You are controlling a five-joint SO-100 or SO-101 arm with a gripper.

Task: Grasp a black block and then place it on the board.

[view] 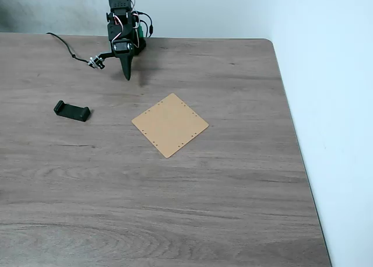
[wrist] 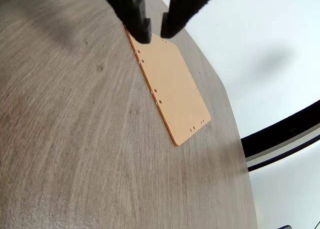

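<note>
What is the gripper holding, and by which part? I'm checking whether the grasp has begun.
Nothing. The gripper is empty; the block lies untouched on the table.

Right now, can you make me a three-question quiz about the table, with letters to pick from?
1. In the fixed view, where does the black block lie?
A. left of the board
B. on the board
C. right of the board

2. What colour is the board?
A. blue
B. light orange
C. green

3. What is the gripper holding?
A. the block
B. the board
C. nothing

Answers:
1 A, the block rests on the bare wood table apart from the board.
2 B, both views show a light orange square with small holes along its edges.
3 C, the wrist view shows nothing between the fingertips, above the board.
</note>
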